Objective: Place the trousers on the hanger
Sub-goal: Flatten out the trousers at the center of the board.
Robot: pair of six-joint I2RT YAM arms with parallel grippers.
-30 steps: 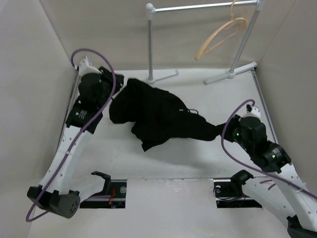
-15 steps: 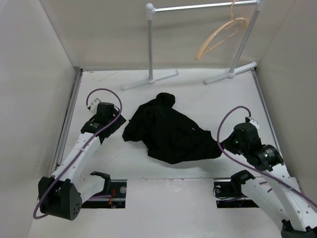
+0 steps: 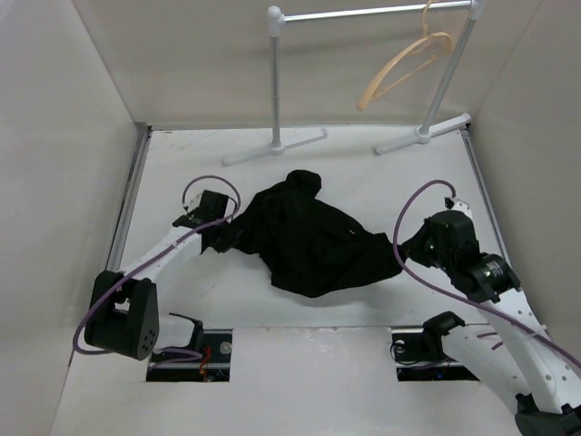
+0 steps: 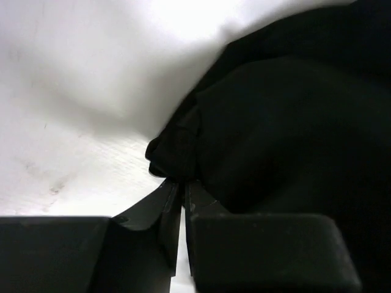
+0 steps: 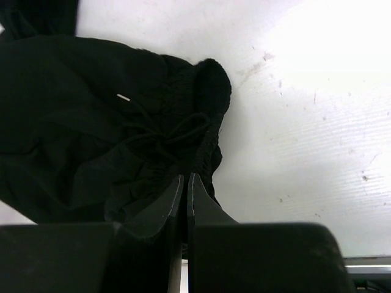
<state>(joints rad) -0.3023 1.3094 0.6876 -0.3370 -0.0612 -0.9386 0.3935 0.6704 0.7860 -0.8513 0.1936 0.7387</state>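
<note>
Your left gripper has its fingers pressed together on a fold at the edge of the trousers. Your right gripper pinches the waistband (its drawstring shows just above the tips). The trousers lie bunched on the table between both arms, well apart from the hanger on the rail. You're at the grasp step. Next, I judge, lift and spread the cloth.
</note>
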